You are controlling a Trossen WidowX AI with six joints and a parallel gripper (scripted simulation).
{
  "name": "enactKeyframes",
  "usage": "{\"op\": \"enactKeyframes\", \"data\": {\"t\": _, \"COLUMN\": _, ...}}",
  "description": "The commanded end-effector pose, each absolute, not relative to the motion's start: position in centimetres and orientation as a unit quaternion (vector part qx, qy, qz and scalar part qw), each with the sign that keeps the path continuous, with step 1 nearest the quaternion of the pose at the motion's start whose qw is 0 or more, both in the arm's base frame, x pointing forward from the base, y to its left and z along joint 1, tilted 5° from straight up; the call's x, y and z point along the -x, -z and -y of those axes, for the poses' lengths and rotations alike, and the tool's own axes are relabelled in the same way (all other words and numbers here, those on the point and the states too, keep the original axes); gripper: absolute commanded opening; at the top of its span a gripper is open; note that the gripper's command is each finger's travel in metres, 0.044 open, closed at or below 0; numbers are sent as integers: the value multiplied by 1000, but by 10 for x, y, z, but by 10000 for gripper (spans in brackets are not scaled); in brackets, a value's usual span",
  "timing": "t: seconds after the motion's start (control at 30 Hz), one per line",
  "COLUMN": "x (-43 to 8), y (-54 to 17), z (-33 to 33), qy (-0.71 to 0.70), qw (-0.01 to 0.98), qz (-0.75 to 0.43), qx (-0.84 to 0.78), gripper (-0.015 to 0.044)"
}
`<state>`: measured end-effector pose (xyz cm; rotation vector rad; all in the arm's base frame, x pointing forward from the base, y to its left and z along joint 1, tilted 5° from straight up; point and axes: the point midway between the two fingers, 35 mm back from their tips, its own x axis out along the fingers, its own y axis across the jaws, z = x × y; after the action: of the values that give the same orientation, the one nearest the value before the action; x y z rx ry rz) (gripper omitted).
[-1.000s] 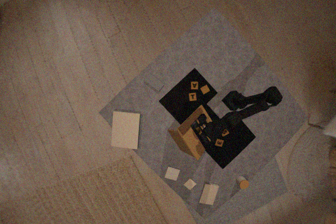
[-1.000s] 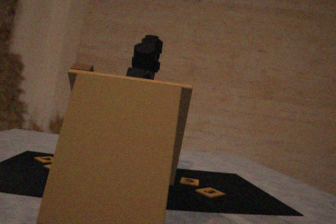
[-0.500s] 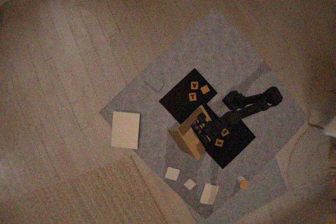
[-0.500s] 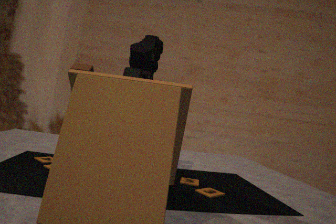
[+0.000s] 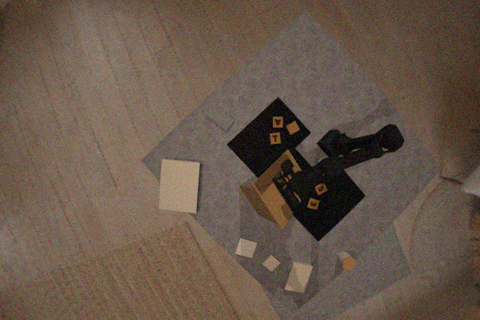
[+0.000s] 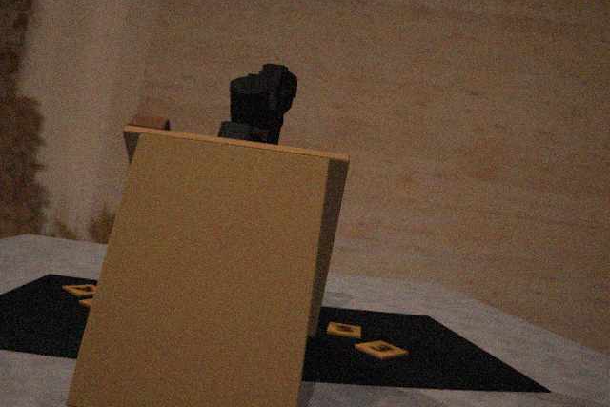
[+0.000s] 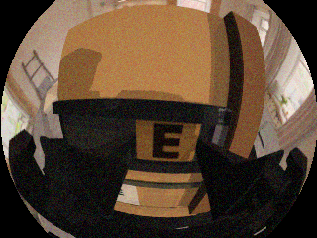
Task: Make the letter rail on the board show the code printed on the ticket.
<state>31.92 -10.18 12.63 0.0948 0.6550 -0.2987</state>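
Note:
My gripper (image 7: 166, 140) (image 5: 286, 177) is shut on an orange tile marked E (image 7: 166, 141) and holds it against the face of the tan wooden board (image 5: 267, 196) (image 6: 207, 254) (image 7: 153, 54), at the dark rail (image 7: 99, 107) that runs across it. The board stands tilted between two black mats; the exterior view shows only its back, with the arm (image 6: 260, 102) behind it. Tiles A (image 5: 277, 121), T (image 5: 274, 138) and a blank-looking one (image 5: 292, 127) lie on the far black mat (image 5: 252, 146). Tiles S (image 5: 321, 189) (image 6: 343, 329) and E (image 5: 313, 203) (image 6: 380, 349) lie on the near black mat (image 5: 340, 207) (image 6: 443, 357). The ticket's print cannot be read.
On the grey felt (image 5: 310, 68) lie a large cream card (image 5: 178, 185), several small white cards (image 5: 246, 247) (image 5: 271, 262) (image 5: 298, 276), a small grey slab (image 5: 220, 118) and an orange-topped cylinder (image 5: 347, 261). The arm's base (image 5: 389, 138) stands right of the mats.

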Motion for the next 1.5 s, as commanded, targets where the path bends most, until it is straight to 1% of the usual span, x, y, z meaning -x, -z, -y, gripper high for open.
{"op": "enactKeyframes", "data": {"t": 0.0, "x": -319, "y": -127, "z": 104, "qy": 144, "qw": 936, "qz": -320, "qx": -45, "gripper": 0}}
{"op": "enactKeyframes", "data": {"t": 0.13, "x": -318, "y": -127, "z": 105, "qy": 144, "qw": 936, "qz": -320, "qx": -45, "gripper": 0}}
{"op": "enactKeyframes", "data": {"t": 0.5, "x": -315, "y": -129, "z": 103, "qy": 144, "qw": 935, "qz": -320, "qx": -45, "gripper": 289}}
{"op": "enactKeyframes", "data": {"t": 0.53, "x": -314, "y": -130, "z": 103, "qy": 144, "qw": 935, "qz": -320, "qx": -45, "gripper": 295}}
{"op": "enactKeyframes", "data": {"t": 1.47, "x": -297, "y": -143, "z": 100, "qy": 144, "qw": 935, "qz": -320, "qx": -45, "gripper": 295}}
